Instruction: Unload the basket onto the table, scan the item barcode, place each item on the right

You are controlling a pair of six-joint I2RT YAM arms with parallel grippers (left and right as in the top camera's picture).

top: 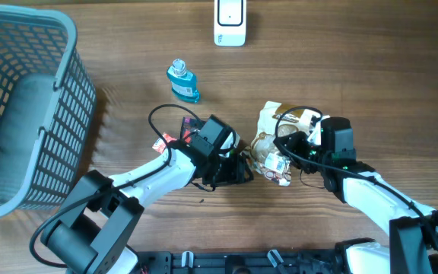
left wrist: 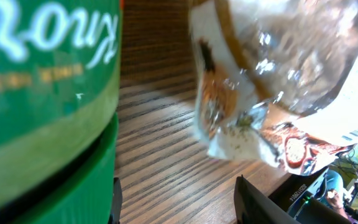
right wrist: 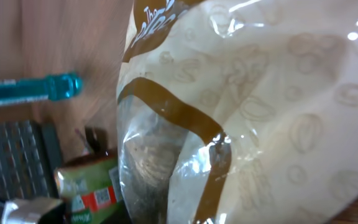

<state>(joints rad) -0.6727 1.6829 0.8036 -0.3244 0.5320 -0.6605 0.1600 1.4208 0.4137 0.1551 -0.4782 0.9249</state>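
Left claw [top: 240, 169] spread apart, just beside a crinkly clear bag [top: 274, 120]; right claw [top: 293, 144] is part open at that bag

Crinkled cream-and-brown plastic bag [top: 269, 122], mid-table, white barcode label [left wrist: 353, 118] showing

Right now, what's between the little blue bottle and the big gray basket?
Nothing. In the overhead view there's only bare wooden table between the blue bottle and the gray basket.

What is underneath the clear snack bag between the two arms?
Beneath the near edge of the snack bag, bare table shows in the left wrist view. Anything under its middle is covered by the bag itself.
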